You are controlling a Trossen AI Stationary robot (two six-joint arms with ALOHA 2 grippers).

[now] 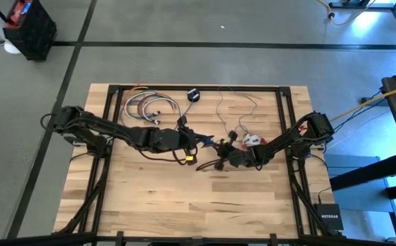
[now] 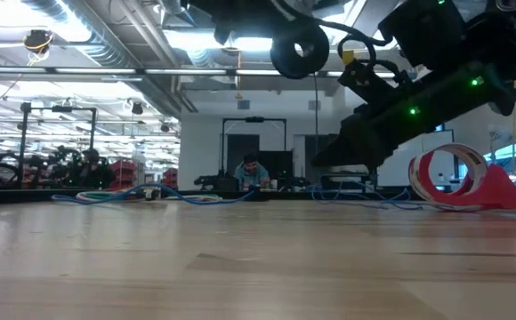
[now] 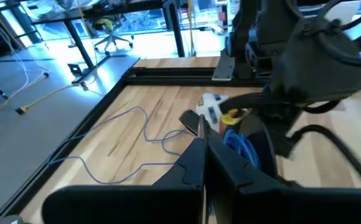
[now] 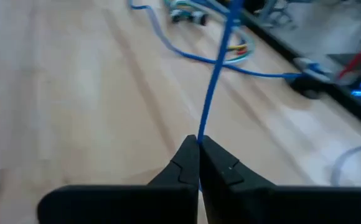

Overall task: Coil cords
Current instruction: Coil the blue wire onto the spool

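At the middle of the table (image 1: 150,205), where the two arms meet, much is hard to make out from above: the dark fingertips nearly touch, and the thin blue cord (image 4: 215,87) shows there only as a small blue tangle between them. The right gripper (image 4: 198,152) is clenched on this cord; its own wrist view shows the strand rising taut from between the closed tips and running up out of view, passing in front of other loops of the same blue. The left gripper (image 3: 204,140) is clenched too, with a bunch of blue cord just beside its fingers; whether that bunch is pinched between them or merely lies alongside cannot be told. Further slack curls in loose waves over the bare wood in the left wrist view. The small black puck (image 1: 193,95) sits near the table's far edge, well apart from both grippers. The red-and-white bundle (image 1: 251,139) lies beside the right arm, partly covered by it from above; the low view shows it as a red and white loop standing on the wood. A set of coloured coiled cables (image 1: 148,106) lies at the far left, clear of the left arm.
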